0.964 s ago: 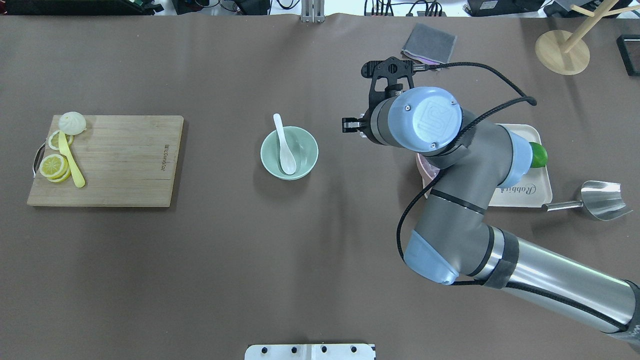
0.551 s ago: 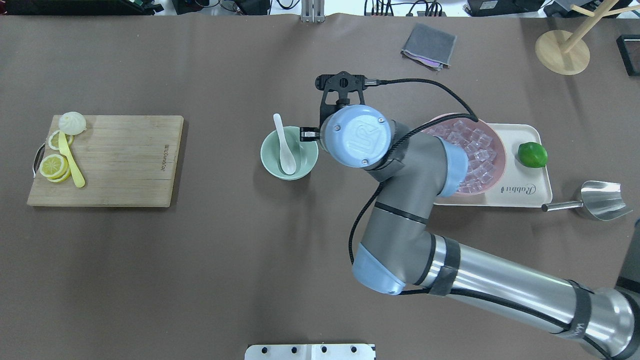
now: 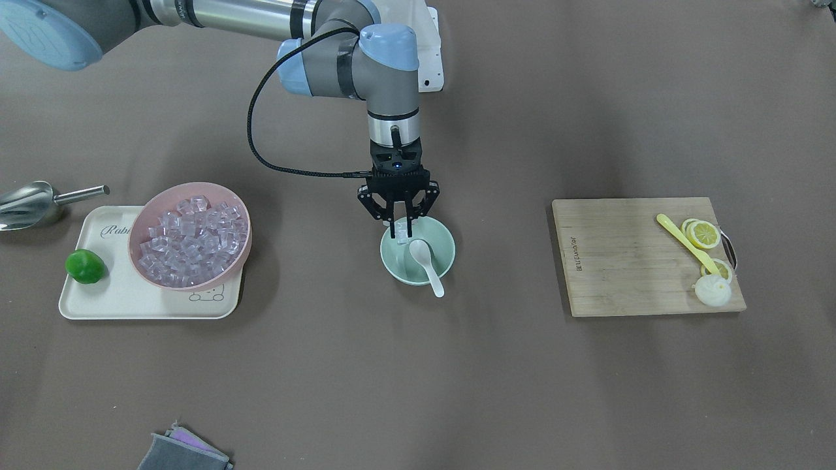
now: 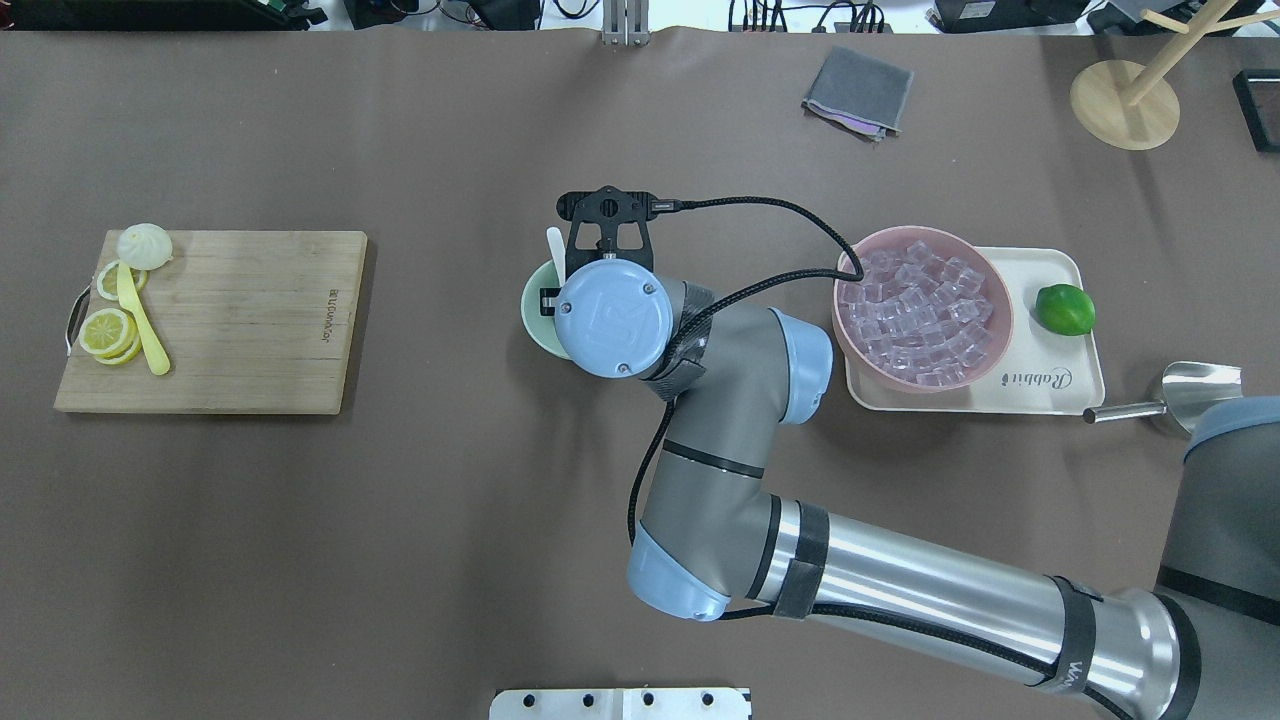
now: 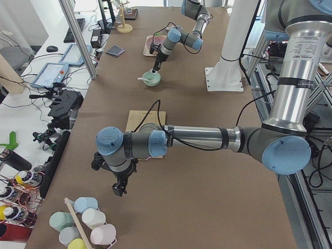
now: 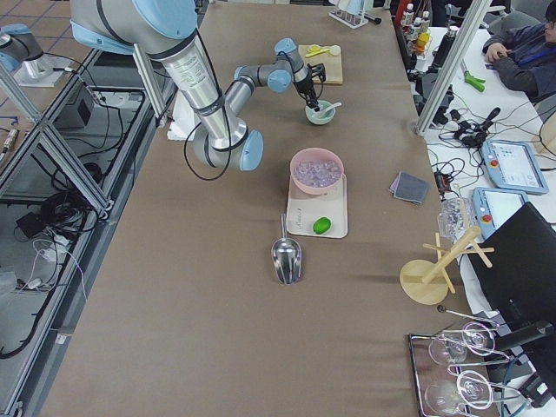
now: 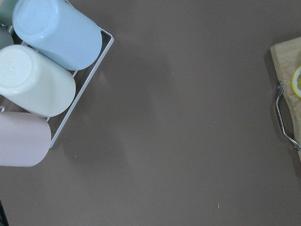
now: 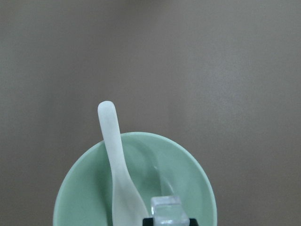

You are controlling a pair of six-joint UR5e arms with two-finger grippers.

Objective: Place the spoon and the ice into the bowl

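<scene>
The mint-green bowl (image 3: 448, 250) stands mid-table with the white spoon (image 3: 428, 262) lying in it, handle over the rim. My right gripper (image 3: 401, 231) hangs over the bowl's robot-side edge, shut on one clear ice cube (image 8: 165, 207). The right wrist view shows the cube above the bowl (image 8: 188, 165), beside the spoon (image 8: 113, 150). In the overhead view my wrist hides the gripper; only part of the bowl (image 4: 534, 312) and the spoon handle (image 4: 553, 246) show. More ice (image 3: 192, 236) fills the pink bowl (image 3: 145, 225). My left gripper (image 5: 120, 189) hangs far off near a cup rack; I cannot tell whether it is open.
A tray (image 3: 117, 301) holds the pink bowl and a lime (image 3: 85, 266). A metal scoop (image 3: 26, 201) lies beside it. A cutting board (image 3: 627, 258) carries lemon slices, a yellow spoon (image 3: 686, 241) and a bun. A grey cloth (image 4: 858, 90) lies at the far side.
My right arm has swung left from beside the pink bowl to above the mint-green bowl. The spoon and bowl have not moved.
</scene>
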